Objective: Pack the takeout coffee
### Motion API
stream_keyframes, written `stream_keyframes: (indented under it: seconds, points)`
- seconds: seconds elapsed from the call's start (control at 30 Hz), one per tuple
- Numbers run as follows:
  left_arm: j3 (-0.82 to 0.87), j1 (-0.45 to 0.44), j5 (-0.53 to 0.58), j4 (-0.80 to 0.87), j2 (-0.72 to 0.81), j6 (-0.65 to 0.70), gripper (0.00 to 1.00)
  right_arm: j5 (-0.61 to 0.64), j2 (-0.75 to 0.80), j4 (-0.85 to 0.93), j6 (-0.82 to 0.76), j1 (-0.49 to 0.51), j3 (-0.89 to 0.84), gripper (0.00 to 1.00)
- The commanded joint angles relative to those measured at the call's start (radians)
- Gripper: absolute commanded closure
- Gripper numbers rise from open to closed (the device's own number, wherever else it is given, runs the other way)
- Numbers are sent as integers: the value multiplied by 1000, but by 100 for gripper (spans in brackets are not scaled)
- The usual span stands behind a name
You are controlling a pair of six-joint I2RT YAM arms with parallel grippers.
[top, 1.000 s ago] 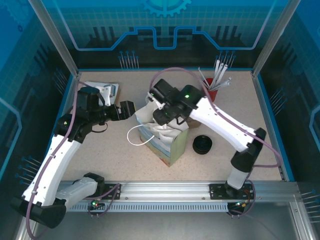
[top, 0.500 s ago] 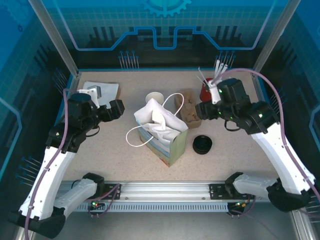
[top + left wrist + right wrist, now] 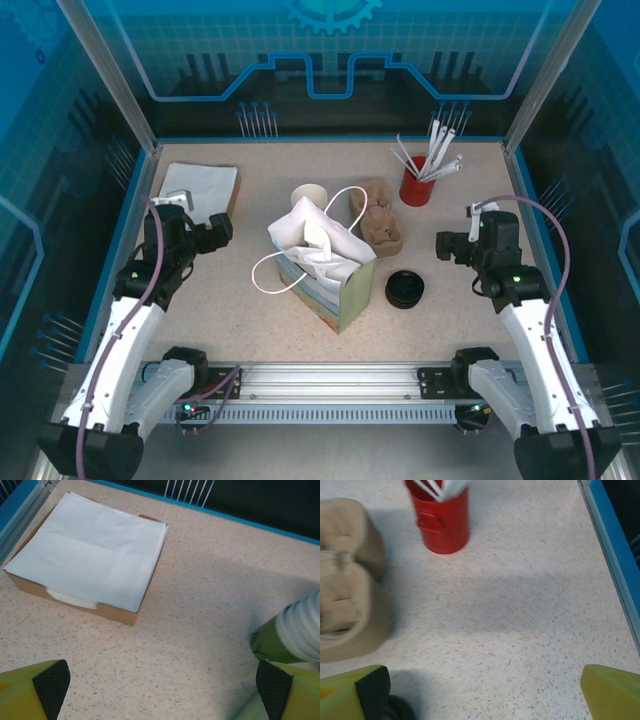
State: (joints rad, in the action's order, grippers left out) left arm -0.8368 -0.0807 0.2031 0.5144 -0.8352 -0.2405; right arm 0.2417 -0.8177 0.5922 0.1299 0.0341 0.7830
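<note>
Presently each arm is bent at its side; left end effector [image 3: 218,232] and right end effector [image 3: 445,245] gape empty.

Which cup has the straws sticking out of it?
The red cup at the back right. It has white straws poking out of its top. The paper cup behind the bag has a pale rim and no straws.

- The paper cup [image 3: 310,196] stands upright on the worktop [image 3: 230,300], close behind the white paper bag [image 3: 325,265]. Its mouth is open and uncovered, white inside with a pale rim. The left wrist view shows its dark green wall.
- The lid [image 3: 405,289] is round and black. It lies flat on the worktop beside the bag's right side, near the brown cup carrier [image 3: 380,222] and apart from the cup.
</note>
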Motion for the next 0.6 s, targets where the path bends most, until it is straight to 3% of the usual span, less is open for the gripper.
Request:
stream_keyframes:
  seconds: [0.0,0.27,0.57]
  points:
    - [61,18,29,-141,-2,67,1,-58,-25,-235,15,-66,-89,0]
    - [200,35,24,-370,-93,141,1,-96,-229,-739,61,-82,-287,0]
    - [321,44,-36,-661,-199,188,1,-140,-529,-1220,-25,-52,-355,0]
